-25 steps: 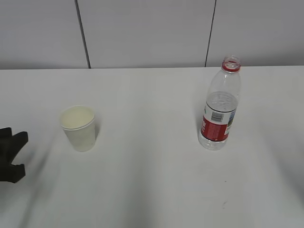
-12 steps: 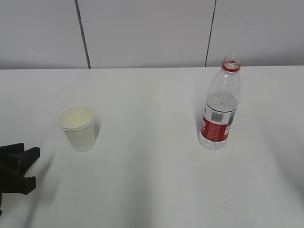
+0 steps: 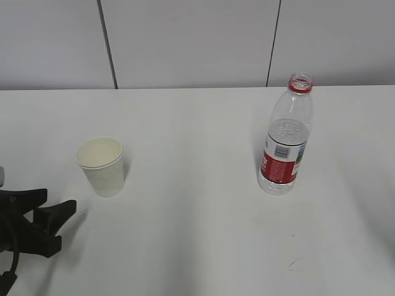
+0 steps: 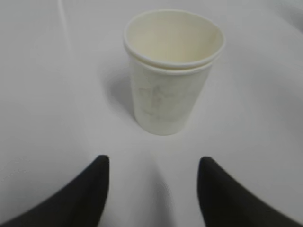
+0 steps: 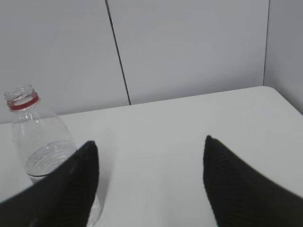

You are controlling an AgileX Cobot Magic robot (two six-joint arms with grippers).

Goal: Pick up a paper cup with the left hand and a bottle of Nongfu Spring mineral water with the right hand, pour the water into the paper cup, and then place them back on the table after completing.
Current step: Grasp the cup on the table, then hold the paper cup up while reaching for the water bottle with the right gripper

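A white paper cup [image 3: 102, 165] stands upright on the white table [image 3: 191, 185], left of centre. My left gripper [image 3: 52, 213] is open and empty, low at the left edge, short of the cup. In the left wrist view the cup [image 4: 171, 71] stands ahead of the open left gripper [image 4: 154, 163]. An uncapped clear bottle [image 3: 286, 143] with a red label and red neck ring stands at the right, partly filled with clear water. In the right wrist view the bottle [image 5: 40, 137] is at the left, beside the left finger of my open right gripper [image 5: 150, 144]. The right gripper is out of the exterior view.
A grey panelled wall [image 3: 197, 43] runs behind the table's back edge. The table's right edge and corner show in the right wrist view [image 5: 279, 99].
My left gripper has moved rightward and down, further into view, closer to the cup. The cup and bottle have not moved.
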